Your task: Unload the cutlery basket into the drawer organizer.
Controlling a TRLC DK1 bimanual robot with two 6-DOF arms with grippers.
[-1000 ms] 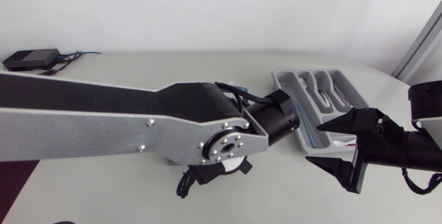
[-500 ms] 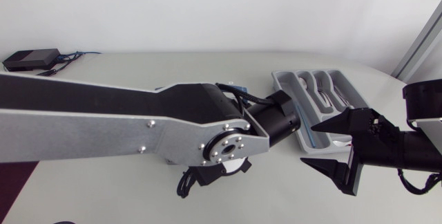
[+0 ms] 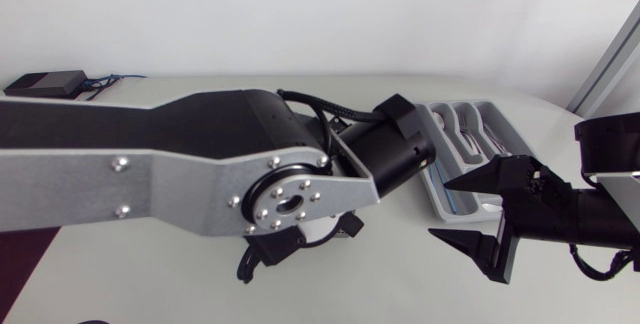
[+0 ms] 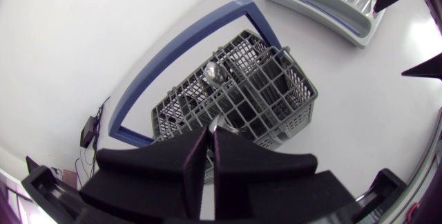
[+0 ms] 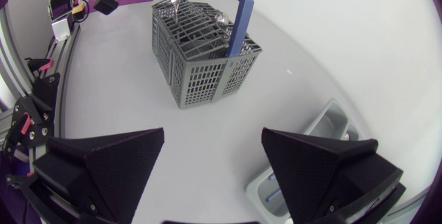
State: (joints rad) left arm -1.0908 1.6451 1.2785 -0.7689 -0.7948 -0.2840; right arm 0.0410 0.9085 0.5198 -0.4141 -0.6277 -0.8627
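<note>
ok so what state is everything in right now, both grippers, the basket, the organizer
left gripper: shut on a metal utensil standing in the basket
right gripper: open, holding nothing
cutlery basket: upright, blue handle raised, a spoon inside
drawer organizer: lying flat, some cutlery in its compartments

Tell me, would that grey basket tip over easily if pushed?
Probably not easily: the cutlery basket stands on a broad, boxy base. Its mesh walls suggest light plastic, so it may slide. The tall blue handle could make high pushes tip it.
</note>
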